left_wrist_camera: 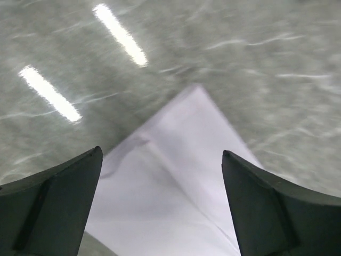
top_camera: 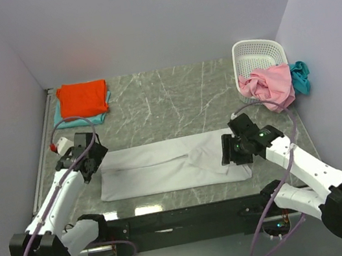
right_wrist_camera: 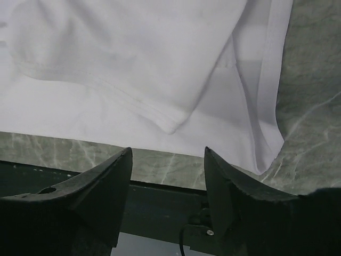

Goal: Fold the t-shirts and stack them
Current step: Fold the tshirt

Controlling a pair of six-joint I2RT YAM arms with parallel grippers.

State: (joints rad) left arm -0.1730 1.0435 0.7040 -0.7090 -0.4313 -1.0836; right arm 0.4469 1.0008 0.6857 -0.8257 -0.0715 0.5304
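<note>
The white t-shirt (top_camera: 170, 164), folded into a long band, lies left to right on the near table (top_camera: 173, 101). The left gripper (left_wrist_camera: 161, 160) and right gripper (right_wrist_camera: 168, 154), both wide and empty, hover at its 2 ends.

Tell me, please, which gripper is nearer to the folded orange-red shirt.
Left. The left gripper is at the left end of the white shirt, on the near side of the orange-red shirt. The right gripper is at its right end, much farther away.
</note>
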